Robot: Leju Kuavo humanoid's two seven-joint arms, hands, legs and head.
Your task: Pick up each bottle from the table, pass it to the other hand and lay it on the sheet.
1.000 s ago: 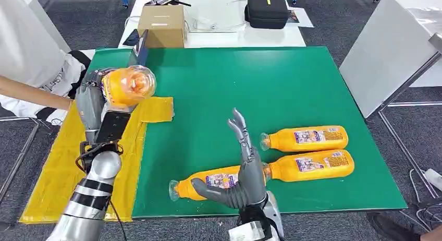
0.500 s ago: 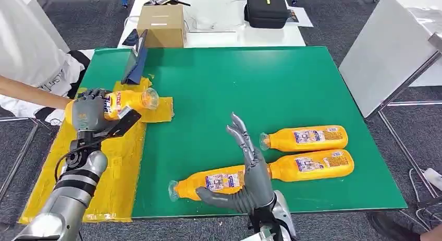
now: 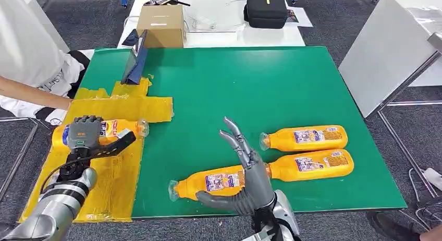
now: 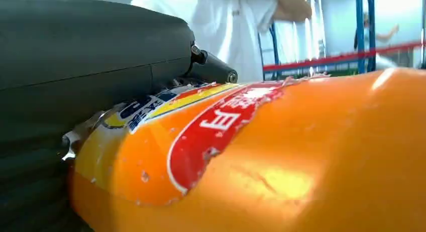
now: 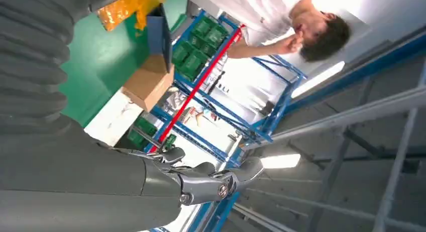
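Note:
My left hand [image 3: 86, 135] grips an orange bottle [image 3: 115, 129] low over the yellow sheet [image 3: 112, 168], the bottle lying sideways with its clear end toward the green mat. The left wrist view shows that bottle [image 4: 281, 161] close up against my left hand [image 4: 90, 76]. My right hand [image 3: 245, 170] is raised near the table's front edge, fingers spread and holding nothing. Three orange bottles lie on the green mat: one [image 3: 208, 182] partly behind my right hand, one [image 3: 311, 165] to its right, one [image 3: 306, 137] just beyond that.
A blue stand [image 3: 136, 58] sits at the sheet's far corner. A person's arm [image 3: 31, 92] reaches in from the left by the sheet. Behind the green table [image 3: 271, 79] stand a cardboard box [image 3: 162, 26] and a black case [image 3: 267, 9]. A white panel [image 3: 388, 48] is at right.
My left arm has swung the bottle from raised upright down toward the yellow sheet, now sideways. My right hand has stayed near the front edge, shifting slightly.

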